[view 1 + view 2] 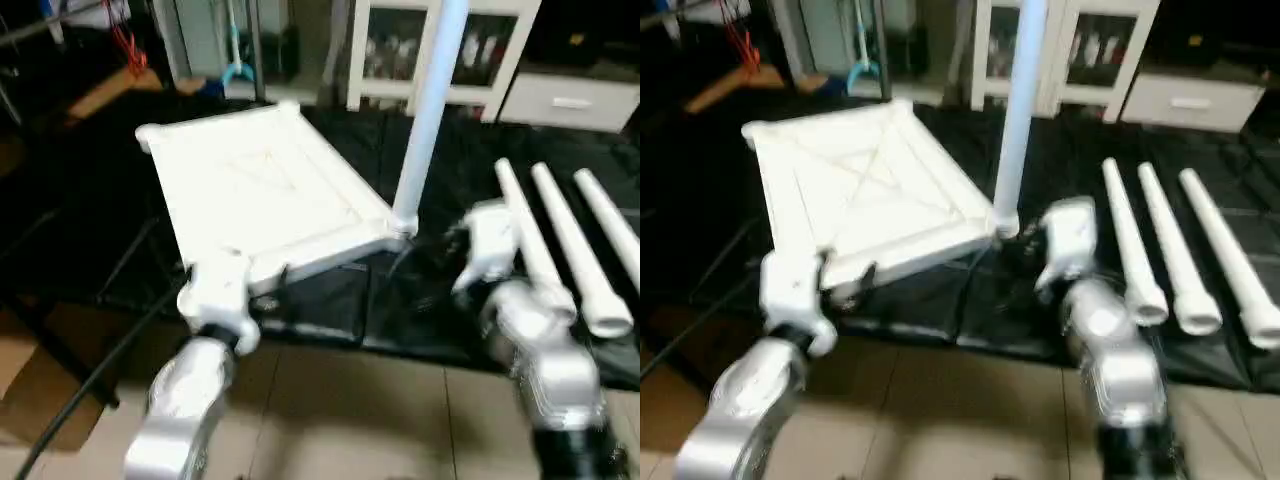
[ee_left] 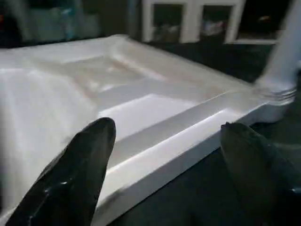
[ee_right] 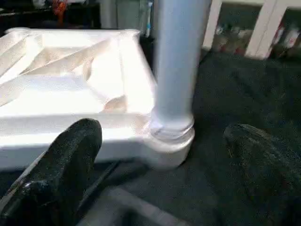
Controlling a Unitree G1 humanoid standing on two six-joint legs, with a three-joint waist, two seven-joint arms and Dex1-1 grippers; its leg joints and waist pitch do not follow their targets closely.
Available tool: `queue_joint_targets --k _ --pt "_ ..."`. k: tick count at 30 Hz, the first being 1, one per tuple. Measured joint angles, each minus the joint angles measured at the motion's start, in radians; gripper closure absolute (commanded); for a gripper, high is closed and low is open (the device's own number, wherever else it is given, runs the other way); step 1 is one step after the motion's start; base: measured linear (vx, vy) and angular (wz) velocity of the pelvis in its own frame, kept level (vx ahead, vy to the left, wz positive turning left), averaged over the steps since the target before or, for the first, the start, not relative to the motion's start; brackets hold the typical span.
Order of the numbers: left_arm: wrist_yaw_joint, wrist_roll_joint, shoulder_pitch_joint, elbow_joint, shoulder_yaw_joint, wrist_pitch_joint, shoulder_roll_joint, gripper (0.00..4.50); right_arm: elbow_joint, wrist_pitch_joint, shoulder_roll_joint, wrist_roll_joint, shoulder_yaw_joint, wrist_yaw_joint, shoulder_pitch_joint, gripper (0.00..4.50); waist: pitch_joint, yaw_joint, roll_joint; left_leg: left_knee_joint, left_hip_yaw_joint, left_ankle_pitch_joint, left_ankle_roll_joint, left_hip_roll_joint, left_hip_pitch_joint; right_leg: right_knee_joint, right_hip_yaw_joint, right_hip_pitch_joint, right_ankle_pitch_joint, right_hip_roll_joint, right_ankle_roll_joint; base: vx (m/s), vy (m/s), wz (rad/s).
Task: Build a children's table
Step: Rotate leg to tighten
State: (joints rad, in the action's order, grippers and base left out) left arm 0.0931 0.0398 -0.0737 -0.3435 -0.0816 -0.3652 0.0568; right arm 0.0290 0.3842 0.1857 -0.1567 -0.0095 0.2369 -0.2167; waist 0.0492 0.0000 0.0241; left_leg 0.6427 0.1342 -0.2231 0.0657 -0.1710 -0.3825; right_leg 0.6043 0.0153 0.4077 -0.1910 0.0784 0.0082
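Observation:
The white tabletop (image 1: pixel 260 185) lies underside up on the black mat, ribs showing. One white leg (image 1: pixel 430 110) stands upright in its near right corner socket (image 3: pixel 171 141). Three loose legs (image 1: pixel 575 245) lie side by side on the mat to the right. My left gripper (image 2: pixel 165 126) is open at the tabletop's near edge, one finger (image 2: pixel 89 155) over the rim and the other off it. My right gripper (image 3: pixel 163 127) is open just short of the standing leg's base, a finger (image 3: pixel 70 155) on each side of it, not touching it.
A white glass-door cabinet (image 1: pixel 390 50) and a white drawer unit (image 1: pixel 570 100) stand behind the mat (image 1: pixel 330 310). Tiled floor lies in front. Cardboard (image 1: pixel 25 400) and a black cable (image 1: pixel 90 380) are at the near left.

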Motion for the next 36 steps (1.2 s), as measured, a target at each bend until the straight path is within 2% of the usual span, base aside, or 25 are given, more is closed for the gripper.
queue_joint_targets --k 4,5,7,8,9,10,11,12,13,14,15,16,17,18,20,22,25,26,27,29,36 --pt "-0.035 -0.019 -0.012 -0.001 0.011 0.032 -0.007 0.58 0.049 0.007 -0.021 0.002 -0.003 -0.039 0.037 0.02 0.001 -0.012 0.001 -0.014 -0.002 0.000 0.000 0.000 0.000 -0.032 0.010 -0.006 -0.002 0.000 0.003 -0.038 0.016 -0.03" --pt "-0.057 -0.036 -0.012 -0.001 0.012 0.058 -0.017 0.58 0.063 0.007 -0.026 0.003 -0.002 -0.045 0.051 0.02 0.002 -0.021 0.004 -0.019 -0.005 0.000 0.000 -0.001 0.000 -0.046 0.023 -0.011 -0.002 0.003 0.003 -0.051 0.027 -0.06" --pt "-0.090 -0.045 -0.012 -0.001 0.026 0.082 -0.042 0.58 0.071 0.006 -0.022 0.013 0.006 -0.043 0.071 0.02 0.007 -0.031 0.012 -0.025 -0.010 0.000 0.000 -0.002 0.001 -0.065 0.040 -0.019 -0.002 0.008 0.003 -0.052 0.031 -0.07" --pt "-0.107 -0.046 -0.012 -0.001 0.034 0.087 -0.052 0.58 0.071 0.002 -0.020 0.020 0.012 -0.042 0.077 0.02 0.012 -0.042 0.017 -0.028 -0.012 0.000 0.000 -0.003 0.002 -0.073 0.057 -0.024 -0.002 0.014 0.003 -0.086 0.024 -0.07" --pt "-0.122 -0.044 -0.013 -0.002 0.043 0.087 -0.065 0.58 0.082 -0.012 -0.008 0.038 0.023 -0.037 0.095 0.02 0.016 -0.046 0.020 -0.035 -0.010 0.000 0.000 -0.004 0.001 -0.074 0.067 -0.030 -0.002 0.015 0.004 -0.086 0.024 -0.07" --pt "-0.134 -0.042 -0.016 -0.004 0.057 0.087 -0.077 0.58 0.091 -0.026 -0.002 0.050 0.030 -0.035 0.115 0.02 0.020 -0.044 0.019 -0.042 -0.007 0.000 0.000 -0.006 0.005 -0.054 0.071 -0.034 -0.016 0.019 0.004 -0.104 -0.021 0.10" --pt "-0.143 -0.036 -0.017 -0.011 0.065 0.089 -0.079 0.58 0.102 -0.048 0.003 0.070 0.029 -0.042 0.156 0.02 0.022 -0.020 0.003 -0.049 0.031 0.000 0.000 -0.011 0.015 0.034 0.055 -0.034 -0.056 0.027 -0.007 -0.046 -0.130 0.24" --pt "-0.148 -0.035 -0.031 -0.028 0.074 0.098 -0.080 0.58 0.105 -0.070 0.005 0.089 0.031 -0.055 0.172 0.02 0.015 -0.002 -0.036 -0.039 0.057 0.000 0.001 -0.008 0.021 0.071 0.022 -0.037 -0.070 0.027 0.015 -0.046 -0.130 0.24" --pt "-0.151 -0.033 -0.052 -0.034 0.082 0.106 -0.088 0.58 0.106 -0.096 0.016 0.106 0.029 -0.071 0.175 0.02 0.018 0.007 -0.040 -0.004 0.059 -0.012 0.001 -0.013 0.013 0.080 0.009 -0.021 -0.066 0.017 0.023 -0.003 -0.143 0.09" --pt "-0.156 -0.032 -0.099 -0.036 0.092 0.109 -0.101 0.58 0.110 -0.135 0.021 0.126 0.028 -0.090 0.169 0.02 0.014 0.027 -0.015 0.060 0.004 -0.031 -0.007 0.004 0.012 0.082 0.012 -0.006 -0.066 0.016 0.023 0.041 -0.017 -0.21" --pt "-0.159 -0.031 -0.114 -0.031 0.097 0.109 -0.099 0.58 0.123 -0.162 0.019 0.133 0.024 -0.102 0.174 0.02 0.012 0.026 0.000 0.062 -0.026 -0.033 -0.009 0.025 0.022 0.081 0.017 -0.001 -0.066 0.014 0.023 0.041 -0.017 -0.21" --pt "-0.161 -0.031 -0.105 -0.030 0.097 0.110 -0.094 0.58 0.126 -0.183 0.015 0.136 0.015 -0.109 0.188 0.02 0.012 0.022 0.004 0.038 -0.035 -0.050 0.004 0.034 0.027 0.076 0.025 0.008 -0.066 0.017 0.023 0.000 0.000 0.00" --pt "-0.162 -0.034 -0.096 -0.031 0.096 0.116 -0.086 0.58 0.124 -0.195 0.014 0.139 0.015 -0.117 0.212 0.02 0.014 0.013 -0.003 0.017 -0.023 -0.040 0.005 0.026 0.024 0.056 0.017 0.011 -0.059 0.007 0.015 -0.079 -0.035 0.33" --pt "-0.162 -0.036 -0.098 -0.031 0.095 0.121 -0.085 0.58 0.123 -0.196 0.013 0.140 0.016 -0.117 0.223 0.02 0.014 0.009 -0.004 0.007 -0.017 -0.030 0.005 0.017 0.021 0.038 0.013 0.007 -0.046 -0.003 0.003 -0.079 -0.035 0.33" --pt "-0.157 -0.039 -0.103 -0.031 0.088 0.137 -0.068 0.58 0.124 -0.194 0.010 0.126 0.006 -0.110 0.220 0.02 0.014 -0.002 -0.004 0.004 -0.010 -0.024 0.001 0.013 0.025 0.008 0.011 -0.007 0.000 -0.005 -0.003 -0.069 0.016 0.04" --pt "-0.143 -0.039 -0.112 -0.035 0.081 0.154 -0.061 0.58 0.124 -0.174 -0.008 0.099 -0.013 -0.096 0.213 0.02 0.014 -0.013 -0.003 0.002 -0.010 -0.025 0.001 0.013 0.030 0.001 0.016 -0.012 0.000 -0.002 -0.002 -0.031 0.018 -0.02" --pt "-0.127 -0.039 -0.115 -0.035 0.073 0.161 -0.062 0.58 0.124 -0.141 -0.022 0.062 -0.020 -0.085 0.206 0.02 0.016 -0.029 0.001 -0.006 -0.015 -0.025 0.001 0.013 0.028 -0.021 0.028 -0.013 -0.001 -0.001 0.001 0.000 0.000 0.00" --pt "-0.121 -0.041 -0.115 -0.035 0.069 0.168 -0.062 0.58 0.124 -0.128 -0.031 0.048 -0.020 -0.082 0.191 0.02 0.017 -0.038 0.003 -0.010 -0.018 -0.025 0.001 0.013 0.023 -0.030 0.032 -0.014 -0.001 -0.001 0.001 0.000 0.000 0.00" --pt "-0.118 -0.043 -0.113 -0.035 0.062 0.170 -0.061 0.58 0.124 -0.125 -0.033 0.041 -0.019 -0.079 0.179 0.02 0.017 -0.046 0.004 -0.011 -0.019 -0.025 0.001 0.013 0.017 -0.033 0.034 -0.011 -0.001 -0.001 0.001 0.000 0.000 0.00" --pt "-0.109 -0.044 -0.109 -0.034 0.044 0.173 -0.057 0.58 0.124 -0.125 -0.033 0.033 -0.020 -0.075 0.171 0.02 0.017 -0.053 0.004 -0.011 -0.018 -0.025 0.001 0.013 0.016 -0.034 0.034 -0.010 -0.001 -0.001 0.001 0.000 0.000 0.00" --pt "-0.085 -0.043 -0.083 -0.034 0.024 0.185 -0.043 0.58 0.124 -0.107 -0.033 0.031 -0.018 -0.055 0.160 0.02 0.017 -0.059 0.004 -0.011 -0.017 -0.025 0.001 0.013 0.015 -0.034 0.034 -0.005 -0.001 0.000 0.001 0.000 0.000 0.00"
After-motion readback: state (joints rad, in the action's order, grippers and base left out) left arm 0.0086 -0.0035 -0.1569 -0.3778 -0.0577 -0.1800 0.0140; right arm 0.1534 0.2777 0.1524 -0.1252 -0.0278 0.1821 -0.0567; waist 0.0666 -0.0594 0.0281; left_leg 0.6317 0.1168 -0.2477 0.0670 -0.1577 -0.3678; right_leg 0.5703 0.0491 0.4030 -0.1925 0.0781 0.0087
